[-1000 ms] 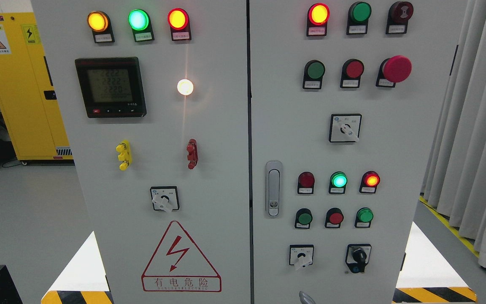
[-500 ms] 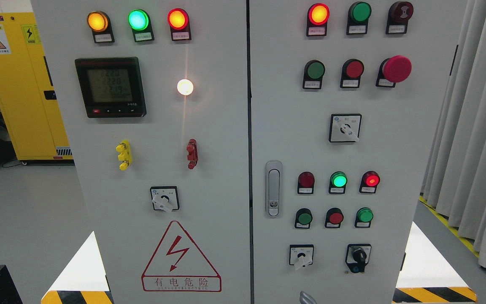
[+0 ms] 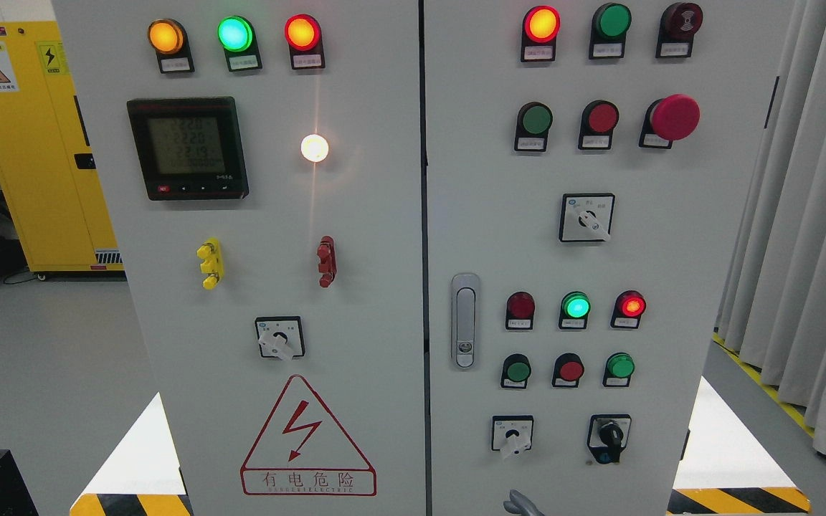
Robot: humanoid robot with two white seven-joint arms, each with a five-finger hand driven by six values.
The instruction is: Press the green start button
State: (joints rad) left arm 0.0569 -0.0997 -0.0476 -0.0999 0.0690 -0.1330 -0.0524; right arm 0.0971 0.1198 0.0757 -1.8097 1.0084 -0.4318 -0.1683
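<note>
Head view: grey control cabinet (image 3: 355, 215) with two doors fills the frame. Several green buttons sit on the right door: one in the upper row (image 3: 535, 120) beside a red button (image 3: 601, 117) and red mushroom stop (image 3: 675, 117); two in the lower row (image 3: 518, 370) (image 3: 620, 366) flanking a red one (image 3: 570, 370). Which is the start button cannot be told. A grey fingertip of a hand (image 3: 522, 505) pokes up at the bottom edge, well below the buttons, touching nothing; its side and finger state cannot be told.

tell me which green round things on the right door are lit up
Only the green indicator lamp, between two red lamps above the lower button row, glows. The other green ones are dark.
</note>
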